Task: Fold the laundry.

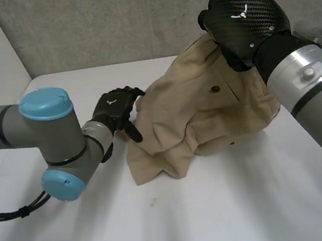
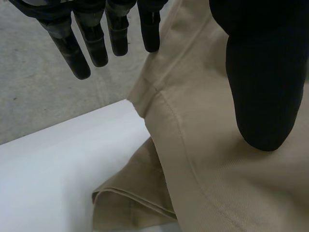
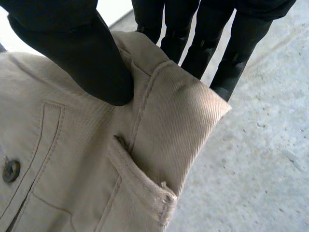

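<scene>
While its thumb (image 3: 82,53) is pressing on the front of the waistband (image 3: 164,111) and its fingers (image 3: 200,43) are reaching down behind it, the right hand (image 1: 245,17) is pinching the tan trousers (image 1: 207,108) at their top edge and holding that part up above the counter (image 1: 220,208). The cloth is hanging from this grip in a loose peak, and its lower folds are lying bunched on the counter. Just beside the thumb, a pocket (image 3: 43,169) with a dark button (image 3: 10,170) is facing the wrist camera; the same button (image 1: 215,89) is showing from the head camera on the side of the trousers that faces the robot.

The left hand (image 1: 115,110) is sitting low at the left edge of the trousers, with its fingers (image 2: 91,43) straight and spread, pointing past the cloth edge without closing on it. Its thumb (image 2: 260,87) is lying against the face of the cloth, so the hand is standing open rather than gripping. Under it, a folded hem (image 2: 130,198) is resting on the white counter.

Behind the counter a grey wall (image 1: 106,20) is rising
</scene>
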`<state>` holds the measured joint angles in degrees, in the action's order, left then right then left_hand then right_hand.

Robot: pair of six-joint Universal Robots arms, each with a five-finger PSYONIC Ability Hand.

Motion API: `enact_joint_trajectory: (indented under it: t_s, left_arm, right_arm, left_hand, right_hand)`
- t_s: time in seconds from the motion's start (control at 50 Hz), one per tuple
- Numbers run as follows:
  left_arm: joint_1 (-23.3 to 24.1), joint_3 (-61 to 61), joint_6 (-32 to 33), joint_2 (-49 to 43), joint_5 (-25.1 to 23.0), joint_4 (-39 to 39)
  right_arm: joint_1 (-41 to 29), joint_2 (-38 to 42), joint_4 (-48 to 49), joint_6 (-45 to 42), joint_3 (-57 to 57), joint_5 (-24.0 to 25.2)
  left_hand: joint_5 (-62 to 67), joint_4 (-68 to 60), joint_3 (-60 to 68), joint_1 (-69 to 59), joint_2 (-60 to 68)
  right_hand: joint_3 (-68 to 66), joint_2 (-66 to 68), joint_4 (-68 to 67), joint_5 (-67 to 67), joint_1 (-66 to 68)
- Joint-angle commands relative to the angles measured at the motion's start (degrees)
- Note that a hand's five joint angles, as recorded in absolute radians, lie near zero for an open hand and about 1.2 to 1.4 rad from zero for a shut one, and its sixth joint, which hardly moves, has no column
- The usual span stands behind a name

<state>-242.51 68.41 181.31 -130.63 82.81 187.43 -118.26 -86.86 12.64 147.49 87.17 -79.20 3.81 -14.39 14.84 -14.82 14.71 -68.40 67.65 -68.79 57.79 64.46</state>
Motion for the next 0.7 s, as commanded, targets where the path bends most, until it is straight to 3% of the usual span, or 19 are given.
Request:
enact_joint_trajectory:
  t_s: [0.02,0.08,0.18,0.3,0.38,0.44,0.52,0.62,0.7]
  left_arm:
    - [1.16,-2.32,0.18,-3.66,-2.56,1.35]
    - [1.16,-2.41,0.18,-4.19,-2.91,1.88]
    - [1.16,-2.14,0.01,-4.19,-4.66,2.33]
    - [1.42,-1.09,-0.08,-3.93,-9.06,2.33]
    - [0.98,-1.00,0.45,-2.00,-7.67,2.15]
    - [-0.59,0.22,0.80,3.88,-3.02,1.71]
    - [-4.55,4.35,1.76,13.28,1.91,1.19]
    - [-6.22,13.65,7.37,28.55,2.01,-2.32]
    - [-5.87,18.94,12.83,35.44,1.66,-5.66]
  right_arm:
    - [0.57,-3.32,-0.07,2.36,3.35,3.17]
    - [0.92,-3.32,-0.07,2.45,3.79,3.26]
    - [1.01,-3.32,-0.07,2.36,4.23,3.35]
    - [1.10,-3.32,0.02,2.19,3.62,3.35]
    - [2.24,-2.62,-0.68,1.75,1.96,3.00]
    - [3.99,-2.18,-3.39,1.66,0.20,2.91]
    - [8.21,-0.86,-15.14,1.31,-5.50,3.26]
    - [10.15,0.46,-27.21,-1.94,-10.88,3.26]
    - [10.59,0.37,-33.45,-6.51,-11.94,2.74]
  left_hand:
    - [4.78,-4.21,3.75,-3.77,3.88]
    - [17.88,-17.31,16.85,-16.87,16.98]
    - [64.92,-64.34,63.88,-63.91,64.01]
    - [66.19,-65.61,65.16,-65.18,65.29]
    - [66.19,-65.61,65.16,-65.18,65.29]
    - [66.19,-65.61,65.16,-65.18,65.29]
    - [66.19,-65.61,65.16,-65.18,65.29]
    - [66.19,-65.61,65.16,-65.18,65.29]
    - [66.19,-65.61,65.16,-65.18,65.29]
  right_hand:
    - [-11.60,12.35,-11.21,12.21,15.54]
    - [-11.60,12.35,-11.21,12.21,15.54]
    - [-11.60,12.35,-11.21,12.21,15.54]
    - [-11.60,12.35,-11.21,12.21,15.54]
    - [-11.60,12.35,-11.21,12.21,15.54]
    - [-11.60,12.35,-11.21,12.21,15.54]
    - [-11.60,12.35,-11.21,12.21,15.54]
    - [-11.60,12.35,-11.21,12.21,15.54]
    - [-11.60,12.35,-11.21,12.21,15.54]
